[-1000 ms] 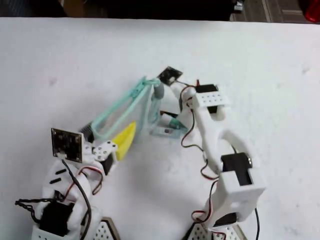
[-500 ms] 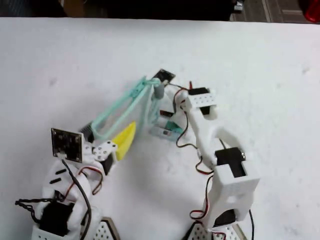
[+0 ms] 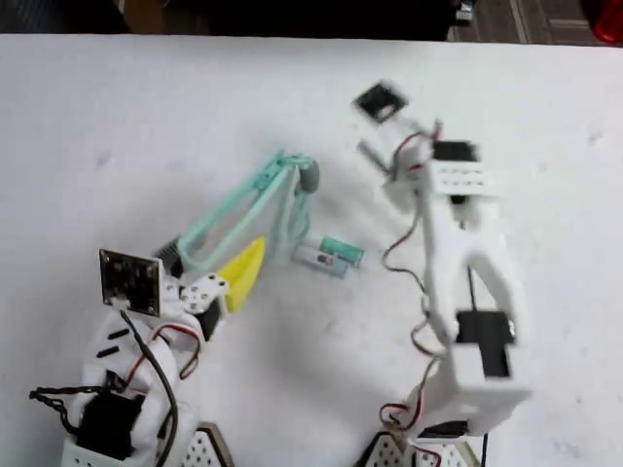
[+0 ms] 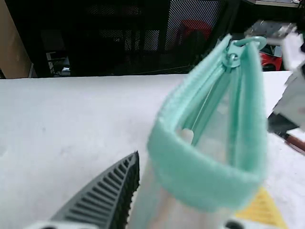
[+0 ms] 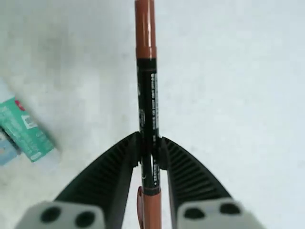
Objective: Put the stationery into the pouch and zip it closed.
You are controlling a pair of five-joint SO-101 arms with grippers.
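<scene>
While pouch gapes, right pincer grips pen

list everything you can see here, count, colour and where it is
pouch: 1, mint green with clear sides, on the table left of centre, zip open, near end in the left gripper
pen: 1, black barrel with brown ends, held in the right gripper over the table
small stationery items: 2, one teal and white, one pale blue and white, lying on the table just right of the pouch
table: 1, white, under everything
left gripper: 1, a grey finger and a yellow finger on either side of the pouch
right gripper: 1, black fingers, shut on the pen
</scene>
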